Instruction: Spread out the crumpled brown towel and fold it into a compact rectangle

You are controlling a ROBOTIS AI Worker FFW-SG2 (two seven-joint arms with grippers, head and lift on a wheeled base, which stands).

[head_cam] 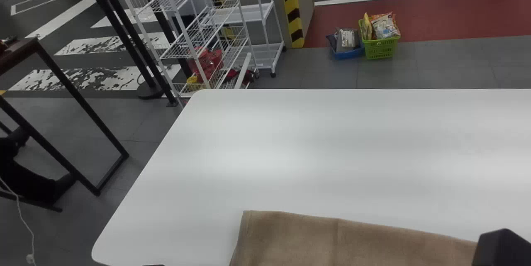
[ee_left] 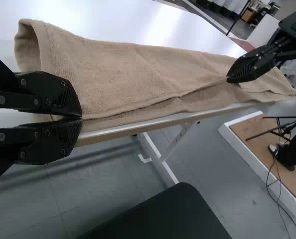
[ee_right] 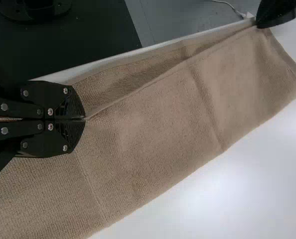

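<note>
The brown towel lies folded over into a long strip along the table's front edge. Part of my right gripper rises dark at the bottom right of the head view. In the right wrist view my right gripper is closed on the upper layer's front edge, partway along the towel. My left gripper pinches that edge near the towel's left end, where the fold makes an open loop in the towel. A lower layer sticks out a little in front between the grippers.
The white table stretches away behind the towel. White wire shelves stand beyond its far left corner, and a green basket with packets is on the floor behind. A dark table stands to the left.
</note>
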